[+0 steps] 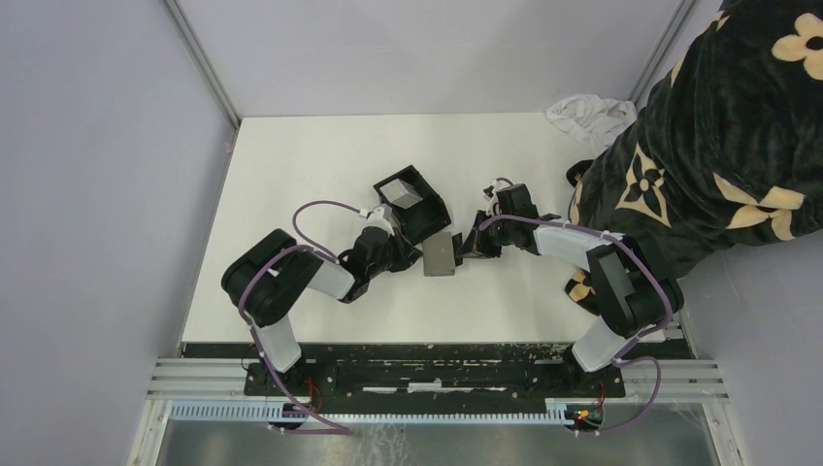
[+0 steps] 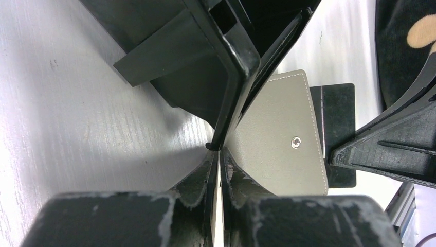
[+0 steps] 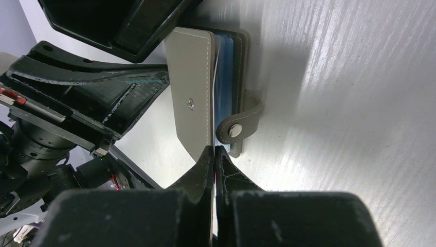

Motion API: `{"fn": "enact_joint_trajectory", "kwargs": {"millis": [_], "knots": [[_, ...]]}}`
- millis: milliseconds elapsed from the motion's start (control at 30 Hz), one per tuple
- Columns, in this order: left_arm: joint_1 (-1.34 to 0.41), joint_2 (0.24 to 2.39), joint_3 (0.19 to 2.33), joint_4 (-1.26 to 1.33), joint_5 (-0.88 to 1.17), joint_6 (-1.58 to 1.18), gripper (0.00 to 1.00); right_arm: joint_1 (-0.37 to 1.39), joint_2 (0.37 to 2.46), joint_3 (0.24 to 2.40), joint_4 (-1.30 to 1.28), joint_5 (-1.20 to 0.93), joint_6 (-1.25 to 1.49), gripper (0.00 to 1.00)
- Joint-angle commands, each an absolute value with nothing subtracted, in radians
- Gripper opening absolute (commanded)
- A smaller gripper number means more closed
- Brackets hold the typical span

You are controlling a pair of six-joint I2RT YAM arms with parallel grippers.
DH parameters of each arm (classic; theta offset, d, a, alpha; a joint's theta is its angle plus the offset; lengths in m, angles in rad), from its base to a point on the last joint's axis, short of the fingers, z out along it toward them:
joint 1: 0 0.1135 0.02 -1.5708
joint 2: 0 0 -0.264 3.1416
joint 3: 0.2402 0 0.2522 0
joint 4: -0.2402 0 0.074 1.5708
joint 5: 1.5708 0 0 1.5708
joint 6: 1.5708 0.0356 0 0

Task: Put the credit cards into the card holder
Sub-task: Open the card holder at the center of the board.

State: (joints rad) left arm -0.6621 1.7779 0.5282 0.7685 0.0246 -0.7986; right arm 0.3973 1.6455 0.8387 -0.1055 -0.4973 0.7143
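The card holder [image 1: 442,255] is a grey stitched leather wallet with a snap, lying at mid-table between both grippers. In the right wrist view its cover [image 3: 193,98] is lifted off blue sleeves [image 3: 226,67], and the snap strap [image 3: 236,128] hangs free. My right gripper [image 3: 213,149] is shut on a thin dark credit card beside the holder's cover. My left gripper [image 2: 220,152] is shut on the edge of the holder's cover [image 2: 277,139]. Another silver-grey credit card [image 1: 401,189] lies in an open black box [image 1: 432,221] just behind my left gripper [image 1: 415,254].
A black floral plush blanket lies over the table's right side. A crumpled white cloth [image 1: 587,112] lies at the back right corner. Grey walls close in the left and back. The black box's wall [image 2: 205,51] is close above the left fingers.
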Motion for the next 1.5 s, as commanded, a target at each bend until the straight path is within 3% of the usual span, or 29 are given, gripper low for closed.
{"fn": "enact_joint_trajectory", "kwargs": {"millis": [0, 933, 1467], "knots": [[-0.681, 1.794, 0.507, 0.71, 0.021, -0.76, 0.12, 0.411, 1.599, 0.836, -0.034, -0.534, 0.737, 0.01], [-0.773, 1.74, 0.431, 0.732, 0.046, -0.784, 0.11, 0.633, 1.58, 0.933, -0.182, -0.279, 0.669, 0.01], [-0.829, 1.834, 0.428, 0.849, 0.082, -0.837, 0.11, 0.906, 1.643, 1.094, -0.429, 0.086, 0.562, 0.01]]}}
